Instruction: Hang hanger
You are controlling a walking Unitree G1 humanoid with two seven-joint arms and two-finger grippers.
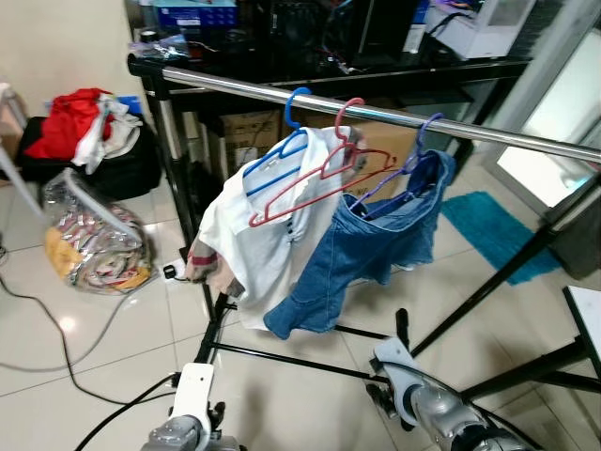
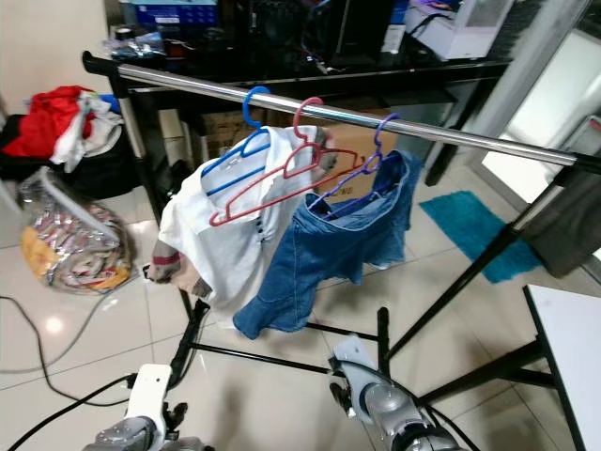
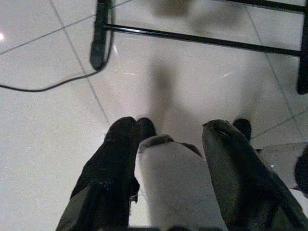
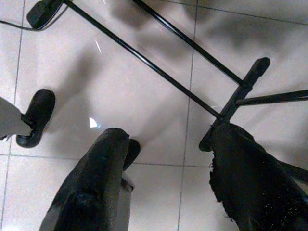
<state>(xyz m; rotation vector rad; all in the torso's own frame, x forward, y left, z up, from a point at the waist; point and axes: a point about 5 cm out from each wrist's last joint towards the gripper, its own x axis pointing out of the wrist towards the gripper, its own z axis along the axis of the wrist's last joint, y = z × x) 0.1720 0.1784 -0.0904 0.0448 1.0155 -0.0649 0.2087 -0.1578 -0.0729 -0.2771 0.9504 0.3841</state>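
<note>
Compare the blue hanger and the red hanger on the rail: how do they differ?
The blue hanger carries a white shirt; the red hanger appears bare, lying over that shirt. The blue hanger hangs further to the robot's left on the rail; the red hanger sits between it and a purple hanger with a denim garment. Both are hooked over the rail.

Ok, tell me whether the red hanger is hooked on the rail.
On. The red hanger hooks over the rail, empty, between two clothed hangers.

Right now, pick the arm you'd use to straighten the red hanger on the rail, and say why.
Right, narrowly. The right gripper sits low, below the denim garment beside the red hanger; the left gripper hangs lower, further left. Both are open, empty, and far under the rail.
</note>
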